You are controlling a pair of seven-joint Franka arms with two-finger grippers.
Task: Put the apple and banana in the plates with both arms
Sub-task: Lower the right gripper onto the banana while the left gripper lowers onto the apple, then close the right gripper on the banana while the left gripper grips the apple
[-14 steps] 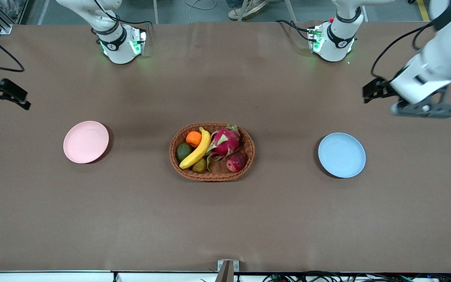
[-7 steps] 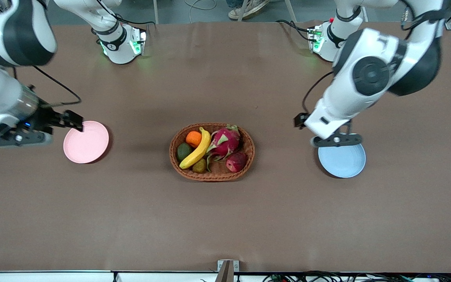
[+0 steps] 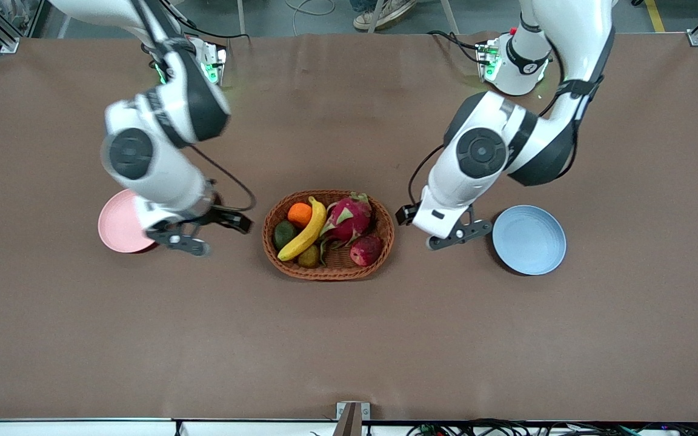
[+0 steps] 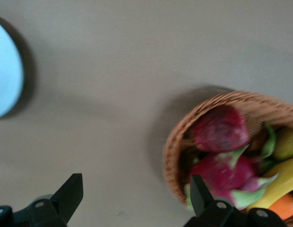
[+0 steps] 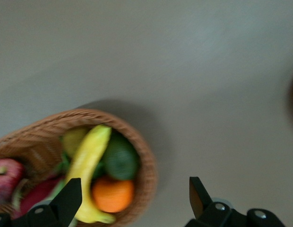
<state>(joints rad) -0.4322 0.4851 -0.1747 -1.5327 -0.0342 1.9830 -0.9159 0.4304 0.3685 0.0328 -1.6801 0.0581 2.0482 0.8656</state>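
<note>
Fingers, left gripper point(image 4: 134, 201): spread wide apart, nothing between them.
Fingers, right gripper point(image 5: 132, 203): also wide apart, holding nothing.
Left gripper position: over bare table between the basket point(image 3: 328, 235) and the blue plate point(image 3: 529, 240), just beside the basket's rim at the left arm's end.
Right gripper position: over the table between the pink plate point(image 3: 120, 222) and the basket, close to the basket's rim at the right arm's end; the right arm covers part of the pink plate in the front view.
Banana point(image 3: 305, 231): lying in the basket, slanted, toward the right arm's end of it, beside an orange point(image 3: 299, 214) and a dark green fruit point(image 3: 284, 234).
Apple point(image 3: 366, 250): in the basket, at the end toward the left arm, on the side nearer the front camera, next to the dragon fruit point(image 3: 348, 220).
Basket: at the middle of the table point(image 3: 349, 339), between the two plates.
Blue plate: bare, toward the left arm's end of the table.
Pink plate: toward the right arm's end; the part that shows is bare.
</note>
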